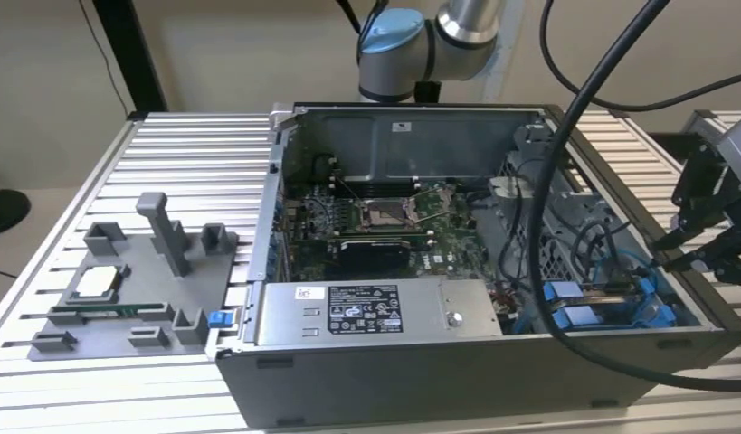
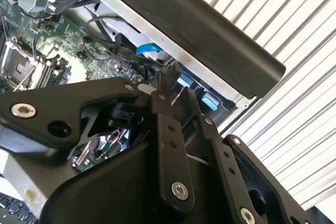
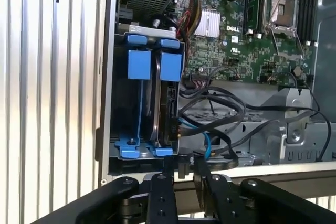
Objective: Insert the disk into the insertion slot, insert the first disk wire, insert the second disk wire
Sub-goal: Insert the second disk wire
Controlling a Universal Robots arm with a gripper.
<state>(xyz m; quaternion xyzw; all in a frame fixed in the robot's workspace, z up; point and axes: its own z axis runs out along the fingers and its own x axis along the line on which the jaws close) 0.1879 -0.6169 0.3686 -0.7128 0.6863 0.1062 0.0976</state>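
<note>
**Open case on a slatted table**

The case (image 1: 467,380) lies open on the slatted table (image 1: 177,145). Black cables (image 3: 220,103) run just beside the gripper (image 3: 182,172). Farther from it is the motherboard (image 3: 247,40) with its socket (image 3: 286,3). The power supply (image 1: 455,316) and grey fixture (image 1: 141,289) sit well apart from it.

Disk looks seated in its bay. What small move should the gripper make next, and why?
Probably ease the gripper toward the black wires beside the disk: the disk already stands in the blue-railed insertion slot, and the gripper hovers just off the case edge near them.
</note>
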